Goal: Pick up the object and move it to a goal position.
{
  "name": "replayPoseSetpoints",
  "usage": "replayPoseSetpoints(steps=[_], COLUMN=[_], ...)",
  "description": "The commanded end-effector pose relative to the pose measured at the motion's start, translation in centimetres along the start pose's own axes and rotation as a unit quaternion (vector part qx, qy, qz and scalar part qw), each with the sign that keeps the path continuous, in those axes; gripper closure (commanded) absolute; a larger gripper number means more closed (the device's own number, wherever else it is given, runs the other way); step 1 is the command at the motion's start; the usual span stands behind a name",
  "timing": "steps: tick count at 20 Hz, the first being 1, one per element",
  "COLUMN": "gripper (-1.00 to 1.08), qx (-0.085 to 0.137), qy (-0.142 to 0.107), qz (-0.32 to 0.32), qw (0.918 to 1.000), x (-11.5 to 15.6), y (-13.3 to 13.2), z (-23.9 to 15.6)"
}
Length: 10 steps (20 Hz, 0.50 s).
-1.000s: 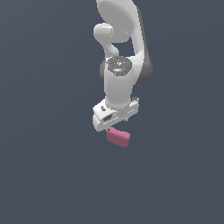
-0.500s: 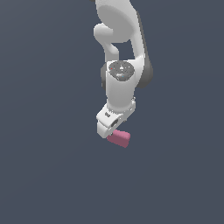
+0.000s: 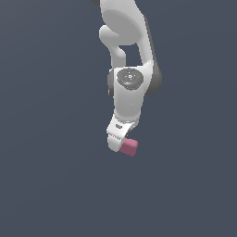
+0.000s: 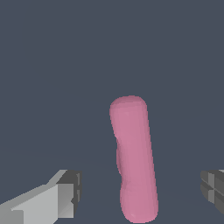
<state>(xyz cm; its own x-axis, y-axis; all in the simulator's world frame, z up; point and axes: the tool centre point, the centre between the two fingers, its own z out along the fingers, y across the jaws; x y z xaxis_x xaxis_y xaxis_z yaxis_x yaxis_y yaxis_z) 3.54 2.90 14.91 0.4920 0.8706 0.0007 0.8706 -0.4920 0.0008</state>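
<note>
Your gripper (image 4: 139,192) stands wide, fingers clear of the pink block (image 4: 133,157) lying between them.

Quick headcount — one pink block (image 3: 128,147), and that's the only coloured thing anywhere in either view. One white robot arm (image 3: 132,90) coming down from above. One claw (image 4: 138,190) on the end of it, with two fingers (image 4: 65,194) showing in the wrist view — one on each side of the block. Everything else is just plain grey background.
</note>
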Motion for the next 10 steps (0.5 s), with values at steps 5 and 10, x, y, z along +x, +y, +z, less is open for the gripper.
replayPoseSetpoints(steps=[5, 10], gripper=[-0.92, -0.92], qx=[0.000, 0.000], qy=[0.000, 0.000], qz=[-0.046, -0.059], qw=[0.9990, 0.9983], x=[0.21, 0.27], y=[0.09, 0.12], z=[0.26, 0.33])
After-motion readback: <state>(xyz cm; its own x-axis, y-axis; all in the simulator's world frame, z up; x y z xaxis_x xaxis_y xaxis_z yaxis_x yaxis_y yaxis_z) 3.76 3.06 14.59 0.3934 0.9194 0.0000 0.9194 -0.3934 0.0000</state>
